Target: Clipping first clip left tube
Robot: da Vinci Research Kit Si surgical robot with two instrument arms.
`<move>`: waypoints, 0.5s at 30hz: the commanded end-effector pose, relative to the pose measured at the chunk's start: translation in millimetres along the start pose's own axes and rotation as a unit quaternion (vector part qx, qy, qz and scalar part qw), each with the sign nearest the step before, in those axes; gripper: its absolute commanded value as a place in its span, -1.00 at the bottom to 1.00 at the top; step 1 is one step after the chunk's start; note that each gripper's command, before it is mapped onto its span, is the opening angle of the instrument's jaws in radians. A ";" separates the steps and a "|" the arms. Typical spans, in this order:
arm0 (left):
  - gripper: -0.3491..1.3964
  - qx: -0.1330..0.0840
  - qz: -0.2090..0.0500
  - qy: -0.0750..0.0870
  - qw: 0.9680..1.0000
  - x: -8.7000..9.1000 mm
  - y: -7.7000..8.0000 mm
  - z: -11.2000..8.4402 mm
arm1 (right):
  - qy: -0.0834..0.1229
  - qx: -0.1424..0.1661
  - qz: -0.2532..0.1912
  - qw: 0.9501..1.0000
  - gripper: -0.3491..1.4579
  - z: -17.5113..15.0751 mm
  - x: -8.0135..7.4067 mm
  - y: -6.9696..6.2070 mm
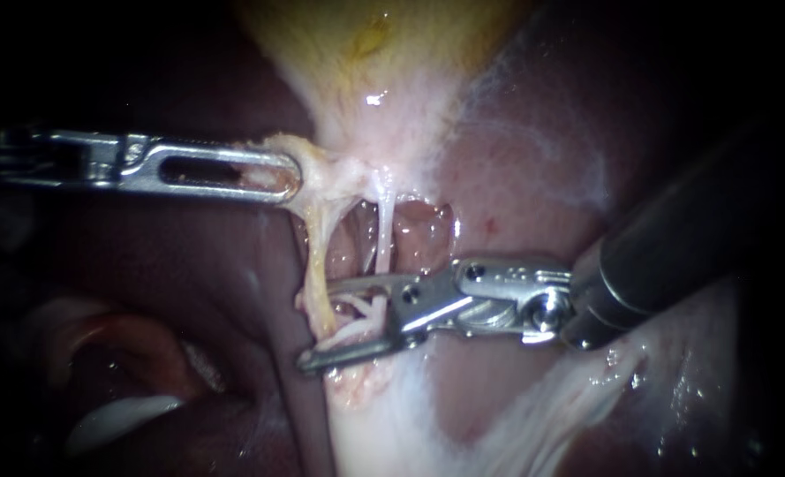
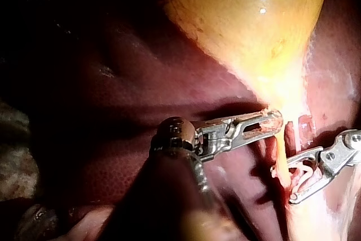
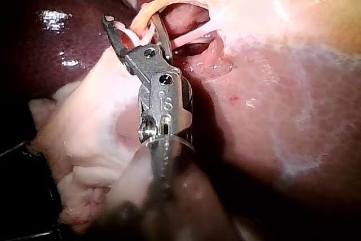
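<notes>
The yellow gallbladder [image 1: 357, 44] narrows to a pale neck with two strands below it. My left instrument [image 1: 290, 177] has its slotted jaws shut on the neck tissue and holds it leftward. The left tube [image 1: 317, 256] is yellowish and runs down from there. The thinner, whiter right tube [image 1: 383, 234] lies beside it. My right instrument [image 1: 318, 323] is open, with a white clip [image 1: 361, 316] between its jaws and the left tube at their tips. In the right wrist view these jaws [image 3: 132, 26] straddle the tube [image 3: 148, 5]. The left wrist view shows both instruments [image 2: 272, 122] [image 2: 299, 180].
Dark red liver [image 1: 189, 291] lies left and below, and paler liver surface [image 1: 533, 168] to the right. White fatty tissue [image 1: 392, 415] spreads under the right instrument's jaws. An opening [image 1: 423, 234] gapes behind the tubes.
</notes>
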 end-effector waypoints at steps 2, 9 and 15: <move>-1.00 -0.001 0.000 0.000 1.000 0.0 0.0 0.0 | 0.000 0.001 0.002 1.000 -0.11 0.4 0.0 0.3; -1.00 -0.001 0.000 -0.001 1.000 0.1 -0.1 0.1 | -0.004 0.013 0.014 1.000 -0.11 2.0 -0.5 0.9; -1.00 -0.001 0.000 -0.001 1.000 0.1 -0.2 0.1 | -0.009 0.034 0.024 0.999 -0.13 2.8 -1.2 0.9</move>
